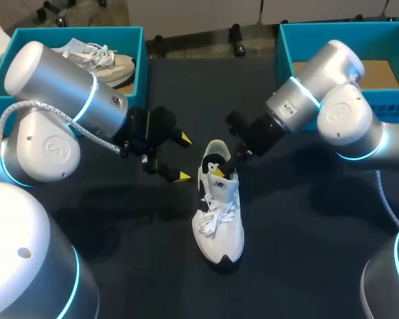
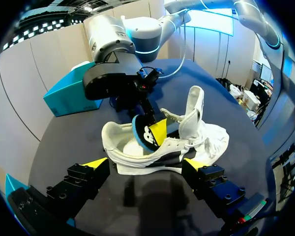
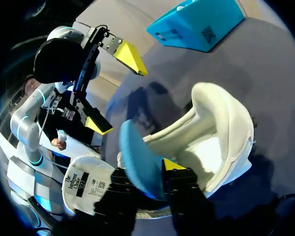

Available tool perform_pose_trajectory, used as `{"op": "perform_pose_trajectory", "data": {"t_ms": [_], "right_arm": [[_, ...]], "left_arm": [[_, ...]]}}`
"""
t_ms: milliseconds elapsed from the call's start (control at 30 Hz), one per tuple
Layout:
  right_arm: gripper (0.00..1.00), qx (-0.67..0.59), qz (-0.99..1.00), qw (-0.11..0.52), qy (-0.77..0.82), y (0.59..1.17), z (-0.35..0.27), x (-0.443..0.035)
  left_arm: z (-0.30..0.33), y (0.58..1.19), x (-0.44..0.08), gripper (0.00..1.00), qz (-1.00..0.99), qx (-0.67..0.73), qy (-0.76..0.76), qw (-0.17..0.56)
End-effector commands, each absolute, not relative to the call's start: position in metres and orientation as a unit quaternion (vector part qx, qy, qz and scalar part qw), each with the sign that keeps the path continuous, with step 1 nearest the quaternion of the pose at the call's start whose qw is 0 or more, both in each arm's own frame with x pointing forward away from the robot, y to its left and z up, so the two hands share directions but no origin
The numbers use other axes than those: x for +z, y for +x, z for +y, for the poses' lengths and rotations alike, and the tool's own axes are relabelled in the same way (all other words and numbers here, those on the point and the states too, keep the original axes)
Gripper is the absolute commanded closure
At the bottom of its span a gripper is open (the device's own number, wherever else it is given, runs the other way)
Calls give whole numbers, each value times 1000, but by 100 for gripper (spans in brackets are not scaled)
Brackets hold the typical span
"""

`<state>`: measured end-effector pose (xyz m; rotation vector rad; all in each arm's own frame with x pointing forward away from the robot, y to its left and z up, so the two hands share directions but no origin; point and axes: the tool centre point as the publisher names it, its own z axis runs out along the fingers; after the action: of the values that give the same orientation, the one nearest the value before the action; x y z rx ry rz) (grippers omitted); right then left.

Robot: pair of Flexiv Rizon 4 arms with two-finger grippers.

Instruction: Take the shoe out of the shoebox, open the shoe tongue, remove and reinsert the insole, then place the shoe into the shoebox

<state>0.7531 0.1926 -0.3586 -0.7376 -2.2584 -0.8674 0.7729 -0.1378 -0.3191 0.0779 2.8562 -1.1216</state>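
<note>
**Insole half out of the shoe, right claw holding it**

Nearest on the desk (image 1: 306,232) lies the white shoe (image 1: 219,219), out of its box, toe toward the robot and laces slack. Its tongue (image 2: 194,105) stands raised, so the opening is clear. At the heel end, the blue insole (image 2: 143,133) juts up out of the opening. The right claw (image 3: 147,172) is closed narrowly on it, one finger on each face. The left claw (image 1: 183,157) hangs just beside the shoe, spread wide and empty, touching nothing.

The step in hand looks like the insole work. From this one moment it is hard to say whether the insole is coming out or going back in. If out, the next move calls for a clean lift clear of the heel collar. If in, the toe end must slide flat under the tongue, and the idle left claw could steady the shoe.

At the far edge stand two teal shoeboxes. The left shoebox (image 1: 66,33) holds a second shoe (image 1: 103,60); the right shoebox (image 1: 286,46) shows only its bare bottom.

Count: two shoes, two boxes, one insole, two claws.
</note>
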Motion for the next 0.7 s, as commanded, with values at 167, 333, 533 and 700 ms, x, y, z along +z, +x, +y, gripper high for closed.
{"op": "perform_pose_trajectory", "data": {"t_ms": [167, 333, 533, 700], "right_arm": [[62, -327, -864, 273, -270, 760, 192, -337], [61, -328, -867, 265, -265, 765, 195, -332], [61, -328, -871, 256, -261, 768, 196, -329], [66, -328, -871, 255, -263, 771, 195, -329]], "left_arm": [[-138, 772, -319, 0, 930, -364, 25, 37], [-138, 772, -319, 0, 930, -364, 25, 37], [-138, 772, -319, 0, 930, -364, 25, 37], [-138, 772, -319, 0, 930, -364, 25, 37]]}}
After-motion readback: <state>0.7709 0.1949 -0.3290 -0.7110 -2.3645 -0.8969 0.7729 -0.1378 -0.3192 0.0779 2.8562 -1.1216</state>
